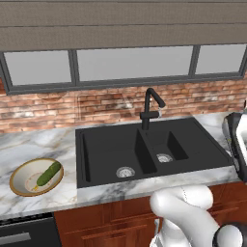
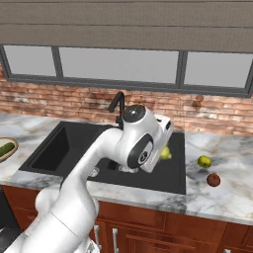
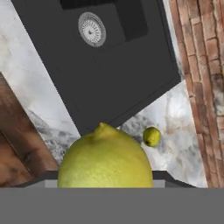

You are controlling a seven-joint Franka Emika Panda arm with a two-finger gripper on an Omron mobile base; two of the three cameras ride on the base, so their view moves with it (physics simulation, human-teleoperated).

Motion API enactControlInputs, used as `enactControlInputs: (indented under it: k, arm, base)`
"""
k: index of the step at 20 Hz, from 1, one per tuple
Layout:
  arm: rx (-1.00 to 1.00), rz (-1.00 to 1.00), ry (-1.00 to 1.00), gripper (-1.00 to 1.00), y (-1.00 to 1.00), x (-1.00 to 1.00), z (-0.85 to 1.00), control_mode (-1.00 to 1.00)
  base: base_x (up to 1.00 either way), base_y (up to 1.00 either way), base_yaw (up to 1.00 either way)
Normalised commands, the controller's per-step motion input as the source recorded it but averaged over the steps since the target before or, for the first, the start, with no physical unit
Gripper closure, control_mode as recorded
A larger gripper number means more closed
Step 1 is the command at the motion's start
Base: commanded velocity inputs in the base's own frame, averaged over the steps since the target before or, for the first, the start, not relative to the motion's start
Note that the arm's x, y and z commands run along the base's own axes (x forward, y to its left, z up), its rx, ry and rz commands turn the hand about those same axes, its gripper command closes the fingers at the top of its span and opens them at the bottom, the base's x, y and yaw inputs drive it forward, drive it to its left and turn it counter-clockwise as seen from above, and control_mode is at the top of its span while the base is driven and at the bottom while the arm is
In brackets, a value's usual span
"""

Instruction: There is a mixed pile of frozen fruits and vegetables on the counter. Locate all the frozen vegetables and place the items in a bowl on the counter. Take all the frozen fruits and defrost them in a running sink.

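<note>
Hovering over the sink at its 3 o'clock edge, the gripper is clamping a lemon, which is looking rigid, round and slippery, so gripping across its widest middle is seeming safest.

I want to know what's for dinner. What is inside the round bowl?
A long green cucumber piece lies in the bowl, leaning toward its right rim. The cream bottom beside it looks bare; whatever sits under the piece is hidden.

Kitchen — sink, marble counter (brick wall).
</note>
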Motion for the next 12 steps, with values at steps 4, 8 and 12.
enactControlInputs:
  k: [4,8,12]
  arm:
    - [-0.07,0.21,0.2,1.0,1.0,-0.1,0.48,-1.0]
    - [-0.06,0.27,0.1,1.0,1.0,-0.33,0.11,-1.0]
    - [-0.04,0.33,0.03,1.0,1.0,-0.34,0.0,-1.0]
  base:
    - [0.0,0.0,0.0]
    - [0.0,0.0,0.0]
    - [0.0,0.0,0.0]
